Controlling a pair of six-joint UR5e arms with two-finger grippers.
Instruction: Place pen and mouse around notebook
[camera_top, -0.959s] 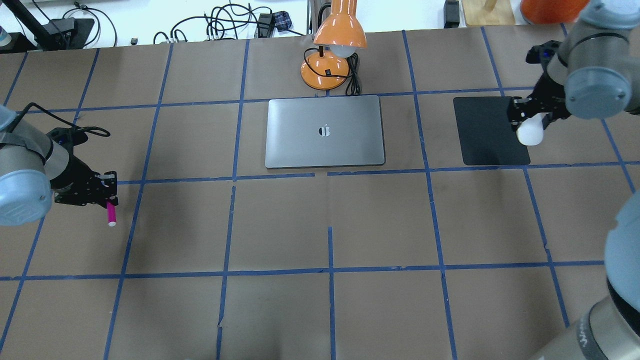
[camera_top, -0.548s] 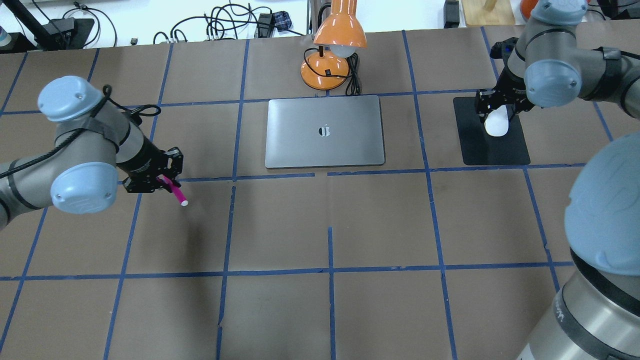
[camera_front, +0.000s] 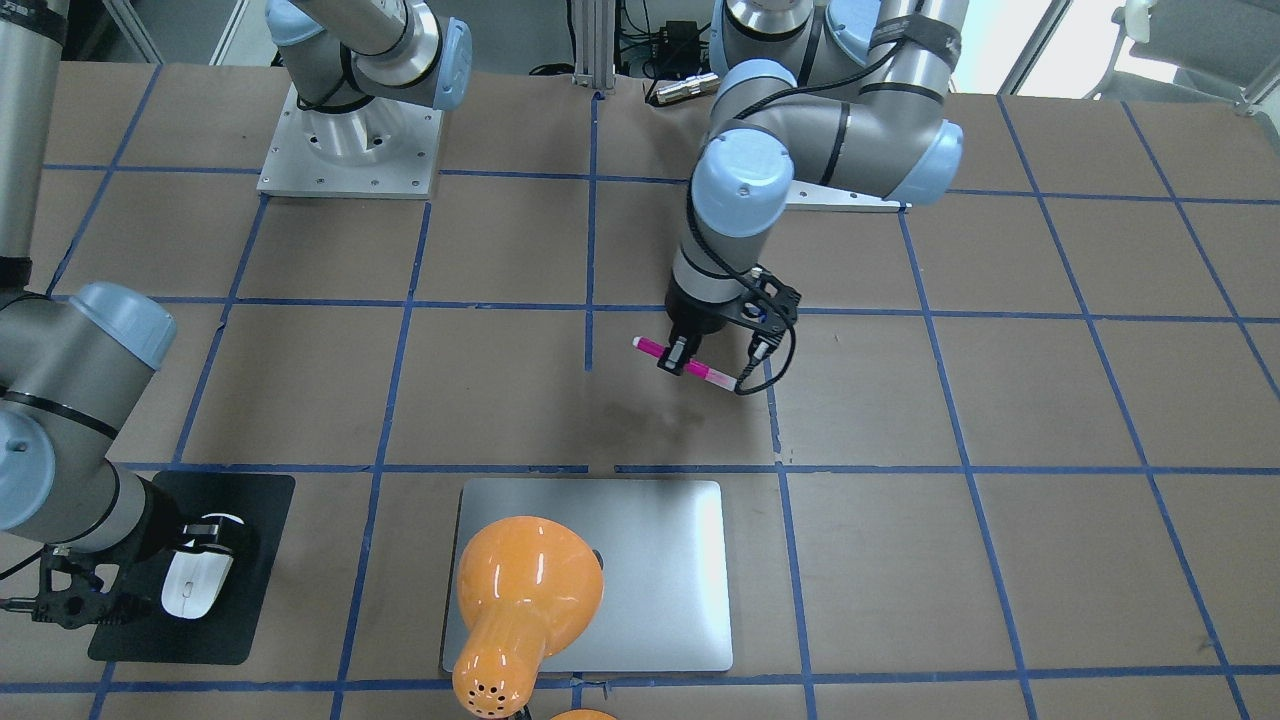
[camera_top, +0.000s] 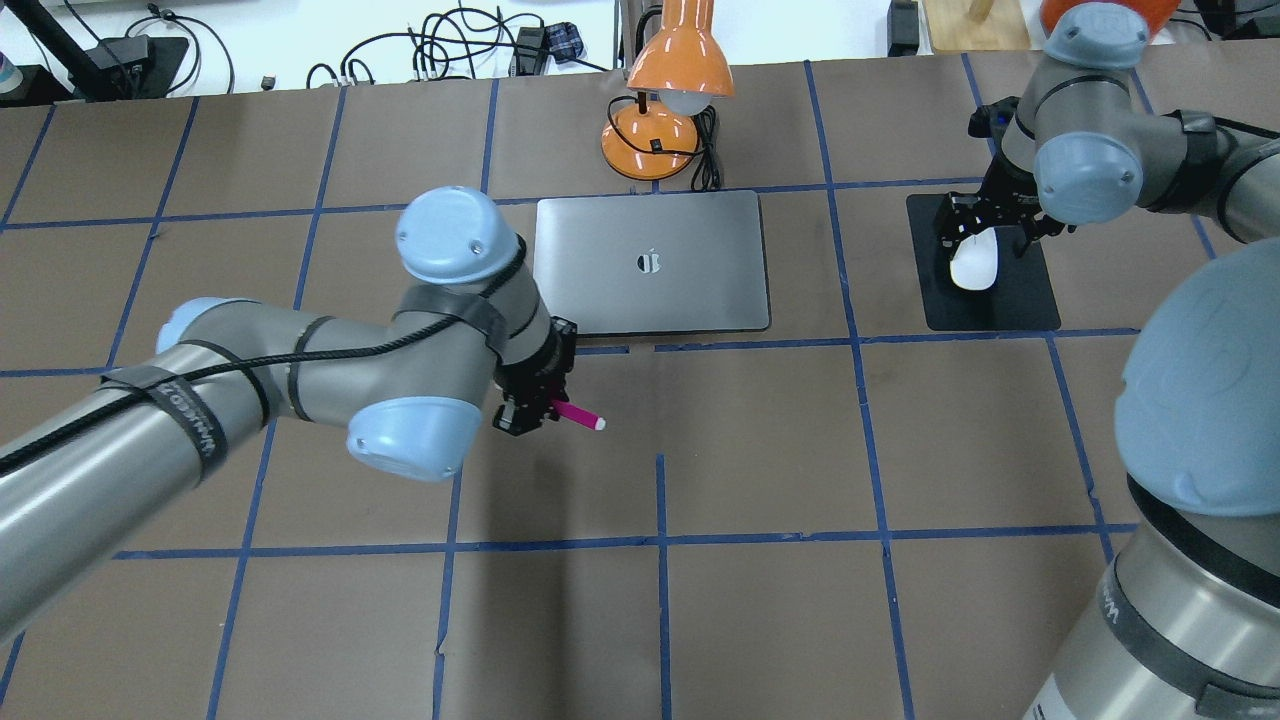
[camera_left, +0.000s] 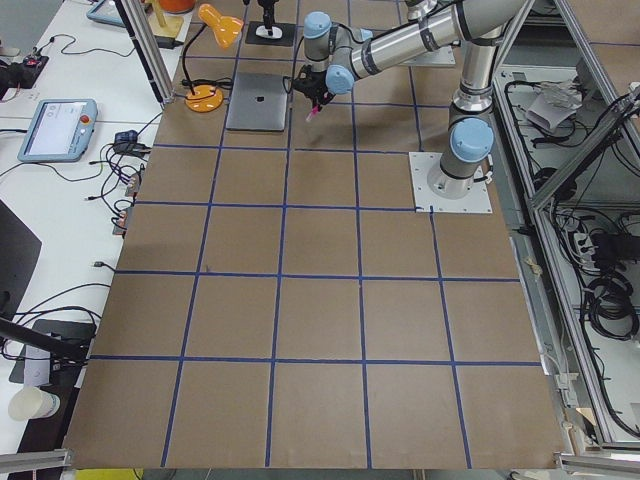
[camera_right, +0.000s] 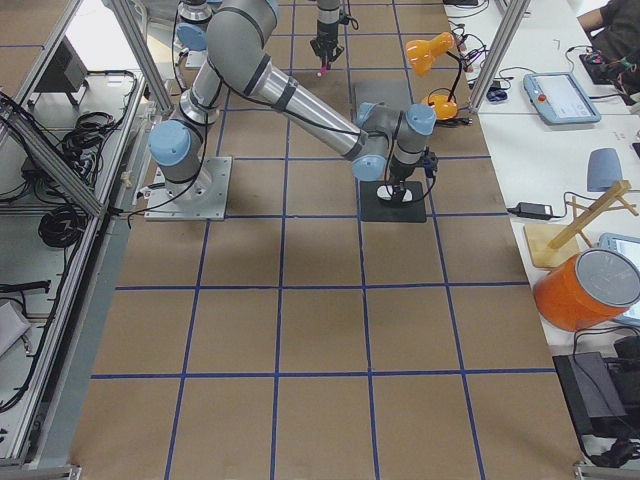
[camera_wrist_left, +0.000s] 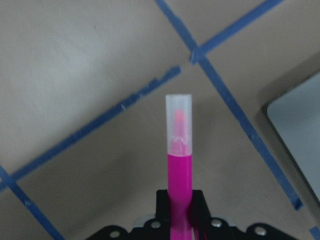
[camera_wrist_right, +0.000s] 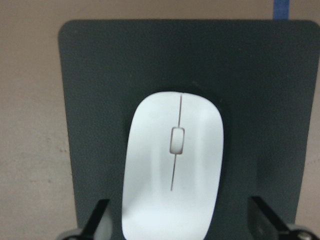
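My left tool (camera_top: 540, 408) pinches the pen (camera_top: 580, 416) near the notebook (camera_top: 650, 300); my right tool (camera_top: 988, 230), spread, straddles the mouse (camera_top: 972, 268) on the black mat (camera_top: 1000, 312).

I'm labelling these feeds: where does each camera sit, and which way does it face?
Front-facing: across the table, facing the robot; both arms.
Overhead: behind the robot, looking forward-down; both arms.
Exterior left: table's left end; left arm nearer.
Exterior right: right end; right arm nearer.
Left wrist: over the left gripper, onto the pen.
Right wrist: down onto the mouse; fingertips show.
Front-facing and overhead share the notebook.
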